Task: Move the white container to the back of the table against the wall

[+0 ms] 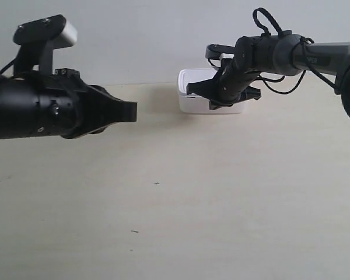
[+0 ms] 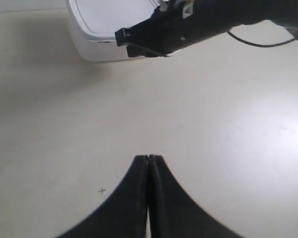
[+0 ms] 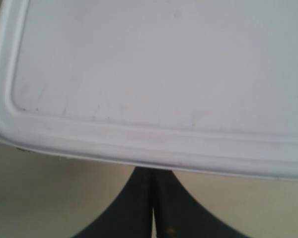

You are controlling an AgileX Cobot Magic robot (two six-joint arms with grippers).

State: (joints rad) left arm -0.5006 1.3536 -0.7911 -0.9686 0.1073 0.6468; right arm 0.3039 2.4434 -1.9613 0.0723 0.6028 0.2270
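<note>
The white container (image 1: 193, 102) sits at the far edge of the table (image 1: 181, 204), close to the wall (image 1: 134, 41); I cannot tell whether it touches the wall. My right gripper (image 1: 213, 96) is shut, and its fingertips rest against the container's near side. In the right wrist view the lid (image 3: 164, 64) fills the frame, with the right gripper (image 3: 152, 171) tucked under its rim. The left wrist view shows the container (image 2: 97, 29) far ahead with the right gripper (image 2: 126, 42) in front of it. My left gripper (image 1: 134, 112) (image 2: 148, 157) is shut on nothing and hangs over bare tabletop.
The right arm's black cables (image 1: 280, 87) loop beside and above the container. A small cross mark (image 1: 157, 183) and a dark speck (image 1: 134, 231) lie on the tabletop. The left arm's bulky body (image 1: 41, 108) fills the exterior view's left side.
</note>
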